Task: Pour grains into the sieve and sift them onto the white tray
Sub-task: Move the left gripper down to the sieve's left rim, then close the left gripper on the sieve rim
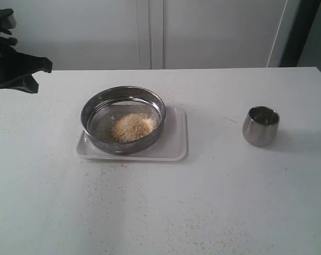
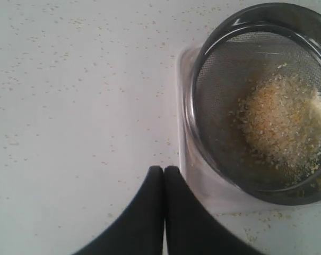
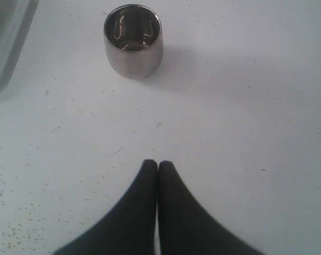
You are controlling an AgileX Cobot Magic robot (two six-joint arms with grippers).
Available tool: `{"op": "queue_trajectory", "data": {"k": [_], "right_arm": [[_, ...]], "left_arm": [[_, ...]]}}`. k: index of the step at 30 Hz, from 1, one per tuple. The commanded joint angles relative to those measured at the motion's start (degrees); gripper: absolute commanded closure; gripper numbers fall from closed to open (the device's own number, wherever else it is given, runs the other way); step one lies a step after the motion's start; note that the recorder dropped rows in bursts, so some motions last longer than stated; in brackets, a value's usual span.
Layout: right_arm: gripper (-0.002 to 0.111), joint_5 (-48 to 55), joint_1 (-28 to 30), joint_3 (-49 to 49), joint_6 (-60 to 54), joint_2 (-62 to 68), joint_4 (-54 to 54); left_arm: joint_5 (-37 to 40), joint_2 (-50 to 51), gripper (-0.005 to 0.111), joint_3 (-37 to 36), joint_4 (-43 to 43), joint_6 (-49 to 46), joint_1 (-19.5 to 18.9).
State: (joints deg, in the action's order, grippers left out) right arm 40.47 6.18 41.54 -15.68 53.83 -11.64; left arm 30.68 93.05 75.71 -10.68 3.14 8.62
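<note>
The sieve, a wide steel ring with mesh bottom, rests on the white tray at the table's middle. A heap of yellow-and-pale grains lies in it, right of centre. The left wrist view shows the sieve, the grains and the tray's rim. My left gripper is shut and empty, over the table beside the tray. My right gripper is shut and empty, a short way from the steel cup. Part of the left arm shows at the far left.
The small steel cup stands upright on the right side of the white table. Spilled granules are scattered over the table in front of the tray. A white wall runs behind the table's back edge.
</note>
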Motion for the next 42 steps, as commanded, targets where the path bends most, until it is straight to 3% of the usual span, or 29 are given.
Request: {"op": "queue_trajectory", "data": {"k": [1,15,25,42], "right_arm": [[0.108,-0.21,0.24,-0.25,-0.01,-0.25,-0.25],[0.108,-0.31,0.24,-0.25,0.01,-0.25,-0.25],[0.108,-0.31,0.24,-0.25,0.01,-0.25,-0.25],[0.108,-0.31,0.24,-0.25,0.01,-0.25,-0.25]], "left_arm": [[4.32,4.71,0.107,6.19,-0.26,1.82,2.18],[13.66,19.96,0.106,24.08,7.36,11.86,7.04],[13.44,23.87,0.059,25.04,7.36,11.86,7.47],[8.44,30.65,0.059,25.04,4.55,11.86,8.65]]}}
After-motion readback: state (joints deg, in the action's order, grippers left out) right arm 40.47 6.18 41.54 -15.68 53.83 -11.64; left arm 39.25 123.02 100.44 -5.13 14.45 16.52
